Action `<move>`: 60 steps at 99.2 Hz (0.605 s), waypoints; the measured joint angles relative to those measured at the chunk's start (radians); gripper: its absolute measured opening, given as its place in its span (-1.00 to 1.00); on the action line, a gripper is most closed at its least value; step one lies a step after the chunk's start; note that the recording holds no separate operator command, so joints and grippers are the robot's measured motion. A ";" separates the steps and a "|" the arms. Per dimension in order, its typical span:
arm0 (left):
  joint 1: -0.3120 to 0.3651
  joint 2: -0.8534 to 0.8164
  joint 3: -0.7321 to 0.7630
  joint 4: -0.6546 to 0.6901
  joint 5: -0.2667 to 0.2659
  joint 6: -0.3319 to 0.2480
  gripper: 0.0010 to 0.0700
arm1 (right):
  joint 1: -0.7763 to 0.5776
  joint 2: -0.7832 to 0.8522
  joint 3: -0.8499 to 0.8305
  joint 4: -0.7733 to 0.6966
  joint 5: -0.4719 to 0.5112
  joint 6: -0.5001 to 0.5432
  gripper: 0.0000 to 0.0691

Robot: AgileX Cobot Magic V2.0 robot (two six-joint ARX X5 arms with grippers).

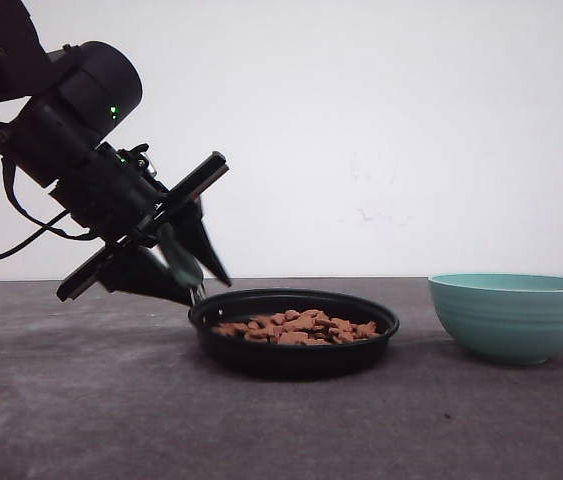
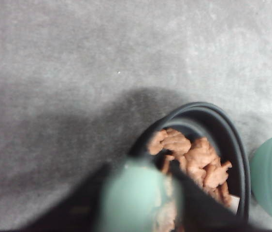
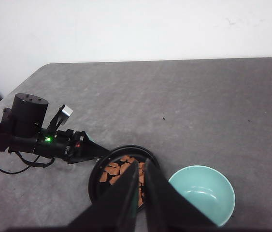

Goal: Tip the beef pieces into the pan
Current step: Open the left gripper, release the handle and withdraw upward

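Note:
The black pan (image 1: 291, 358) rests flat on the grey table, with the beef pieces (image 1: 299, 326) lying in it as a low reddish-brown heap. My left gripper (image 1: 189, 275) comes down at a slant from the left and is shut on the pan's mint-green handle (image 1: 179, 262). In the left wrist view the handle (image 2: 136, 203) sits blurred between the dark fingers, with beef pieces (image 2: 198, 159) and the pan rim (image 2: 232, 140) beyond. My right gripper (image 3: 142, 164) hovers high above the pan (image 3: 97, 174), fingers together and holding nothing.
An empty teal ribbed bowl (image 1: 513, 315) stands right of the pan with a small gap between them; the right wrist view shows the bowl (image 3: 201, 193) from above. Bare grey table lies in front and to the left. A white wall stands behind the table.

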 joint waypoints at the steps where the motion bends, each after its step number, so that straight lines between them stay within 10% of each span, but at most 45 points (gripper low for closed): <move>1: 0.001 0.000 0.000 0.000 0.000 0.000 -0.15 | 0.000 0.000 0.000 0.002 0.000 0.000 -0.96; 24: 0.013 0.000 0.001 -0.002 0.010 -0.036 0.99 | 0.000 0.000 0.000 0.009 0.000 0.000 -0.96; 60: 0.065 -0.241 0.002 -0.243 -0.111 0.015 0.99 | 0.000 0.006 0.000 0.063 0.172 -0.080 -0.96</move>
